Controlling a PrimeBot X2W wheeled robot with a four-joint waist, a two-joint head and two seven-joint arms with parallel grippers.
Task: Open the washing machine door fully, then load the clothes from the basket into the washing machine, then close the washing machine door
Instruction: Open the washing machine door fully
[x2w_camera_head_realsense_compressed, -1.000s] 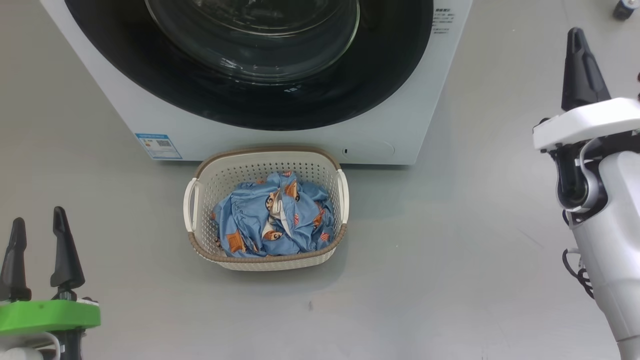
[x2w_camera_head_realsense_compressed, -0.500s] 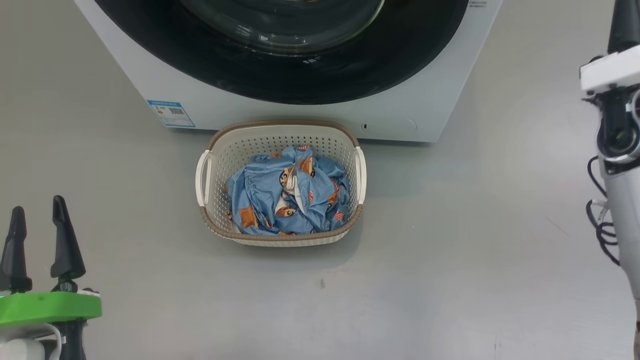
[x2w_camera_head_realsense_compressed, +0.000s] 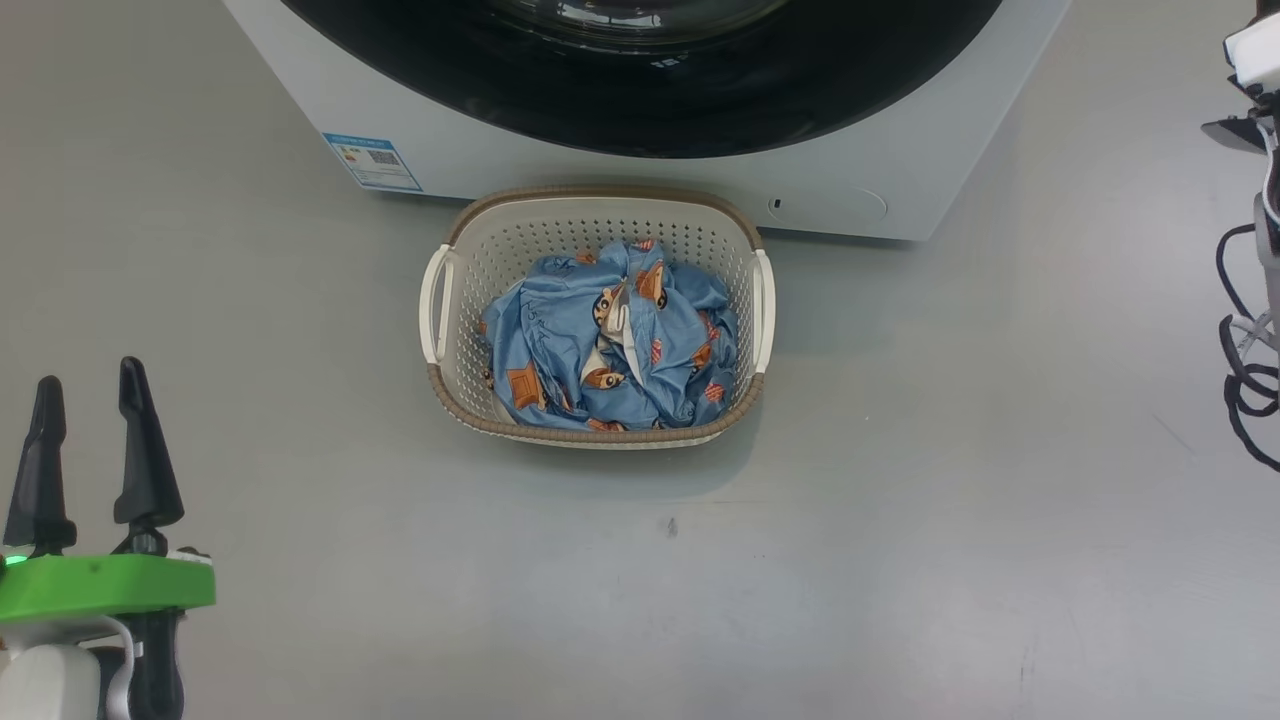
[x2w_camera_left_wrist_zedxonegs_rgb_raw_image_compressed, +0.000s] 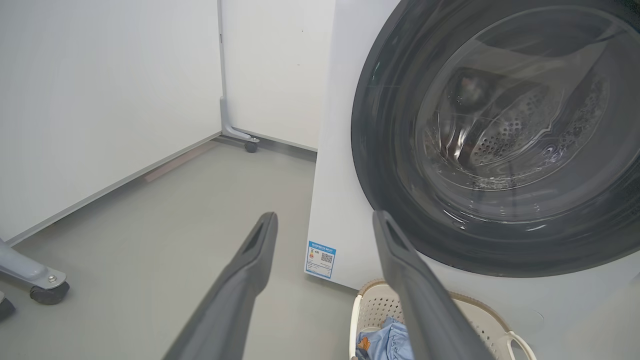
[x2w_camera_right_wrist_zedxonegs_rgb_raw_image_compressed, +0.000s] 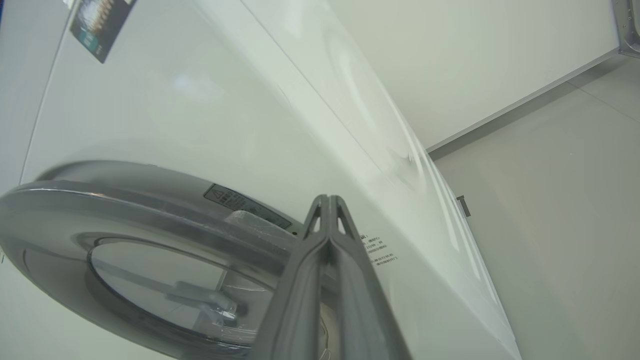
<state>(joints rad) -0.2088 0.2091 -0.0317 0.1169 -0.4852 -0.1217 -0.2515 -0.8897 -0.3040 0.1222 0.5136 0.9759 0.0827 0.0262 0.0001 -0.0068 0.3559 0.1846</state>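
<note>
The grey floor (x2w_camera_head_realsense_compressed: 900, 500) takes most of the head view, and the washing machine (x2w_camera_head_realsense_compressed: 900, 160) stands along the top edge of that frame. The washing machine door (x2w_camera_head_realsense_compressed: 640, 110), with its black rim, lies flat against the white front and looks closed. The basket (x2w_camera_head_realsense_compressed: 560, 240) sits at the centre, just in front of the machine, with the clothes (x2w_camera_head_realsense_compressed: 610, 350) crumpled inside it. The left tool (x2w_camera_head_realsense_compressed: 90, 375), at the lower left, has its fingers spread and empty, well apart from the basket. The right tool (x2w_camera_right_wrist_zedxonegs_rgb_raw_image_compressed: 327, 200), at the centre of the right wrist view, has its fingers pressed together, the tip near the door edge. A small blue label (x2w_camera_head_realsense_compressed: 372, 160) is at the upper left
</note>
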